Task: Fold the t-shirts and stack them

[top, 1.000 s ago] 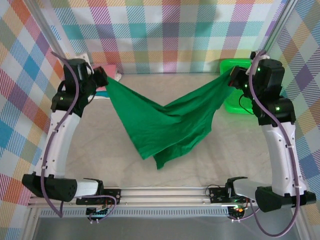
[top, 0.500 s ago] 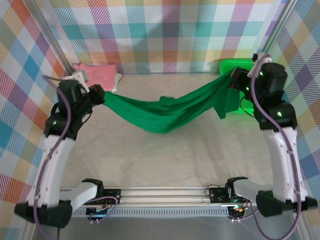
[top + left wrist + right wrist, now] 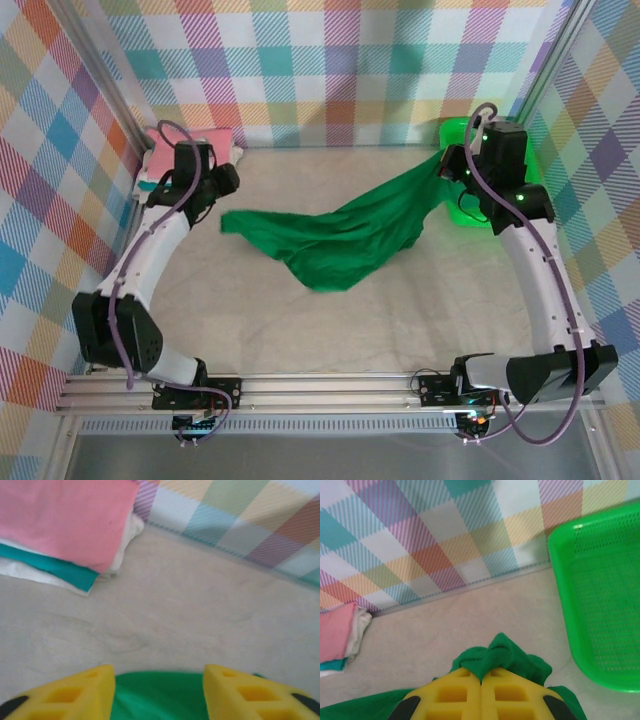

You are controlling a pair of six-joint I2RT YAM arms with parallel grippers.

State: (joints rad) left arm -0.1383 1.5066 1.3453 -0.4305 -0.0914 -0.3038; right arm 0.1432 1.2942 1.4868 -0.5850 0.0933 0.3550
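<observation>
Green cloth hangs across the middle of the top view: a plain dark green short-sleeved cloth t-shirt [image 3: 330,245], high at the upper right and low at the left. Our right gripper [image 3: 481,672] has its yellow fingers pressed together on a bunched bit of the shirt. That is why this end is held up in the air, just beside the bright green plastic basket [image 3: 600,605]. Our left gripper [image 3: 159,672] has its fingers spread apart, with green cloth showing low between them. We think it pinches nothing, and so the left end seems to droop onto the pale table [image 3: 330,340]. At the upper left sits the pile of folded shirts [image 3: 65,520], pink on top, white and teal under it. We think the green shirt must lie flat before we can fold it and add it to that pile.
</observation>
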